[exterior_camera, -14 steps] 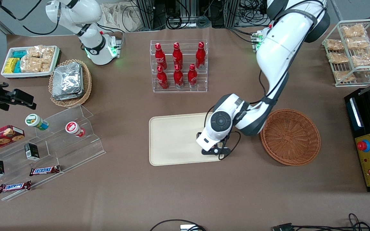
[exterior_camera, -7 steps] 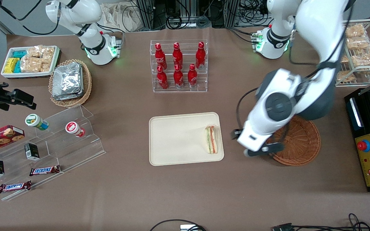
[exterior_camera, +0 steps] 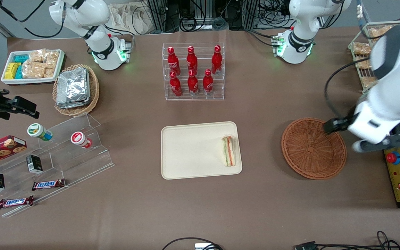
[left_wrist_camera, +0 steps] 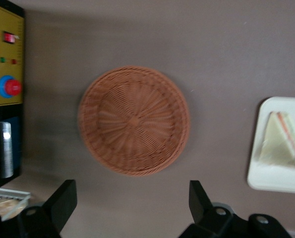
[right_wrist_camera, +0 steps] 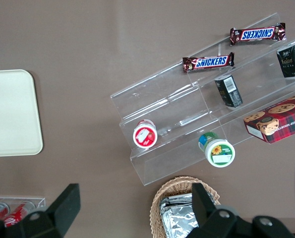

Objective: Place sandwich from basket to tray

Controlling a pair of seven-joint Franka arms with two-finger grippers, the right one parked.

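Note:
The sandwich (exterior_camera: pixel 228 151) (left_wrist_camera: pixel 281 141), a pale wedge with red and green layers, lies on the cream tray (exterior_camera: pixel 186 152) (left_wrist_camera: pixel 276 181) near the edge closest to the basket. The round orange-brown wicker basket (exterior_camera: pixel 314 148) (left_wrist_camera: pixel 134 120) has nothing in it. My left gripper (exterior_camera: pixel 356 137) (left_wrist_camera: pixel 132 203) hangs high over the basket's rim toward the working arm's end of the table. It is open and holds nothing; only brown tabletop shows between its fingers.
A black control box with a red button (exterior_camera: pixel 398 159) sits just past the basket, under my arm. A wire rack of wrapped snacks (exterior_camera: pixel 377 55) is farther back. A rack of red bottles (exterior_camera: pixel 193 71) stands farther from the camera than the tray.
My gripper has left the tray, with the sandwich now lying there free. It rose and swung across the basket toward the working arm's end of the table.

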